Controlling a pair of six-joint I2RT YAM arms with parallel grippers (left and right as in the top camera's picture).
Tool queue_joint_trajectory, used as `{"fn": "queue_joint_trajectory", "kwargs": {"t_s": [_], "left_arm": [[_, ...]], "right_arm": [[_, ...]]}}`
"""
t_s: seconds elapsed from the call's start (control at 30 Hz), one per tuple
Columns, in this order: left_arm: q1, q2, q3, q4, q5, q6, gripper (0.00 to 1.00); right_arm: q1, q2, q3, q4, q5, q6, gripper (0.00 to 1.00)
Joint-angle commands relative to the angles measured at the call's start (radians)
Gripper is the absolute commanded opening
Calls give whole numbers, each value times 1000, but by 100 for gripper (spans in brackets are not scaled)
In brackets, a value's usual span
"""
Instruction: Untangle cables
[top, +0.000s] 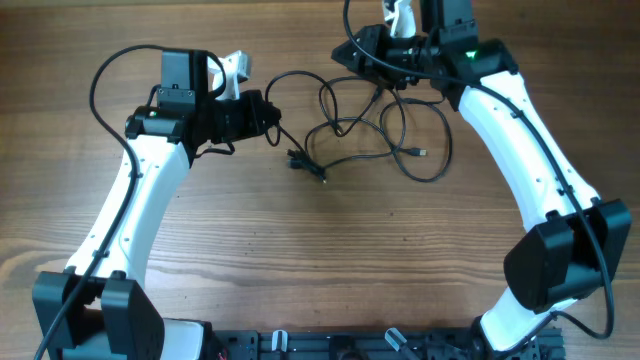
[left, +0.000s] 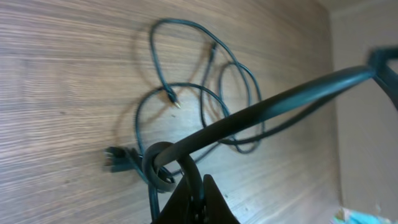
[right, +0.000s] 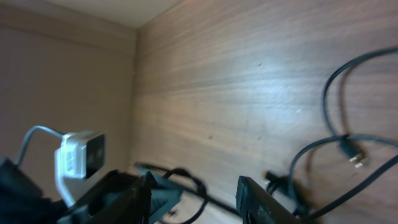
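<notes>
The cables (top: 384, 155) are thin black cords lying in overlapping loops at the back middle of the wooden table (top: 330, 250), with a small plug (top: 420, 152) on the right and a knotted bunch of plugs (top: 299, 160) on the left. My left gripper (top: 272, 118) is shut on one cable (left: 261, 109), which arches loosely up to the right over the loops (left: 186, 87) in the left wrist view. My right gripper (top: 346, 56) hangs at the far end of the tangle. Its fingers (right: 144, 194) stand apart, with a cable loop (right: 189, 179) showing between them and nothing pinched.
The left arm's white wrist camera (right: 79, 155) shows at the left of the right wrist view, close to the right gripper. Thick black arm wires (top: 110, 65) curve behind the left arm. The arm bases (top: 330, 345) sit at the table's front edge.
</notes>
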Motion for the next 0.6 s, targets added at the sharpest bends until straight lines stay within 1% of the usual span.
{"fn": "queue_joint_trajectory", "kwargs": {"t_s": [0.0, 0.03, 0.1, 0.13, 0.17, 0.23, 0.3, 0.4, 0.5, 0.57], "left_arm": [[-10, -13, -1, 20, -80, -53, 4], [-13, -13, -1, 21, -80, -53, 4], [-24, -13, -1, 19, -79, -53, 4], [-29, -13, -1, 16, -71, -48, 4], [-32, -13, -1, 12, -53, -35, 4], [-34, -13, -1, 1, 37, 42, 4], [-34, -13, -1, -24, 125, 106, 4], [-34, -13, -1, -74, 165, 133, 4], [-33, -13, -1, -117, 165, 132, 4], [-33, -13, -1, -136, 175, 133, 4]], "right_arm": [[39, -35, 14, 18, -32, 5, 45], [48, -35, 14, 33, -22, -38, 45], [75, -35, 14, 66, 38, -230, 45], [85, -35, 14, 74, 79, -325, 46], [91, -35, 14, 77, 110, -423, 50], [93, -35, 14, 63, 114, -656, 51], [87, -35, 14, 23, 103, -829, 51], [65, -35, 14, -38, 42, -988, 51], [39, -35, 14, -83, -26, -1064, 52], [13, -35, 14, -109, -107, -1106, 52]]}}
